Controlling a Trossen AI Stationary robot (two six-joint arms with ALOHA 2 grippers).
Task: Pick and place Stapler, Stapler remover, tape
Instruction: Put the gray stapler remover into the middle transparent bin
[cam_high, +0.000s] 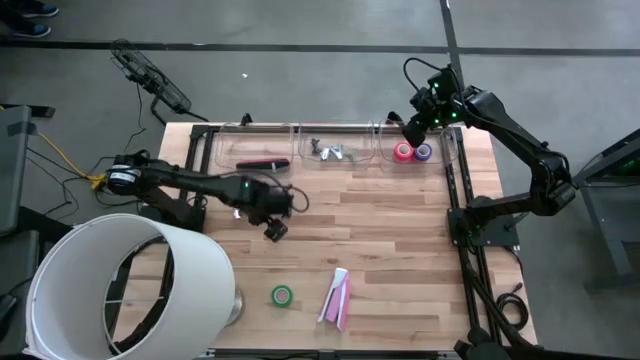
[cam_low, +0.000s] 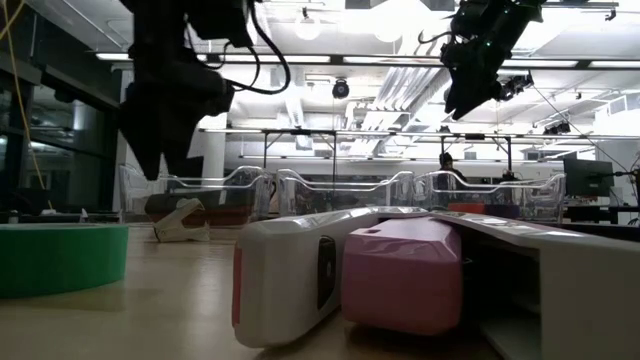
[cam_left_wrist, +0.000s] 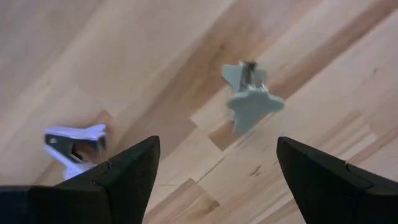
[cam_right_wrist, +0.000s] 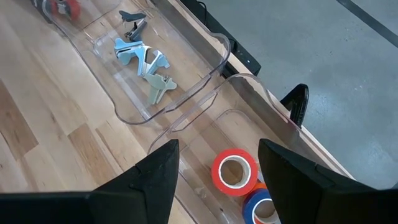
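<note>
- Staple removers lie in two places: two on the bare counter (cam_high: 400, 240) under the left arm, a grey-green one (cam_left_wrist: 250, 99) and a pale lilac one (cam_left_wrist: 73, 144), well apart from each other, and several more (cam_high: 328, 151) in the middle clear tray (cam_high: 335, 130) at the far edge.
- Left hand (cam_high: 274, 228) hangs above the counter's left-centre part with its fingers (cam_left_wrist: 118, 180) spread wide and nothing between them (the wrist view shows only wood and the two removers past the fingertips).
- Right hand (cam_high: 412, 129) hovers over the right-hand tray (cam_high: 452, 150), fingers (cam_right_wrist: 146, 180) parted about halfway, gripping nothing.
- Tape in that tray: a red-orange roll (cam_right_wrist: 234, 171) touching a blue-purple roll (cam_right_wrist: 264, 208), both lying flat; from above the pair (cam_high: 412, 152) sits just beside the right hand.
- Green tape roll (cam_high: 282, 295) lies flat near the counter's front edge, apart from the trays.
- Staplers: a dark one (cam_high: 262, 164) lies in the left tray (cam_high: 225, 140); a white one and a pink one (cam_high: 337, 296) lie side by side near the front edge, right of the green roll.
- A large white cylinder-shaped thing (cam_high: 120, 285) (what it is I cannot tell) covers the front left corner.
</note>
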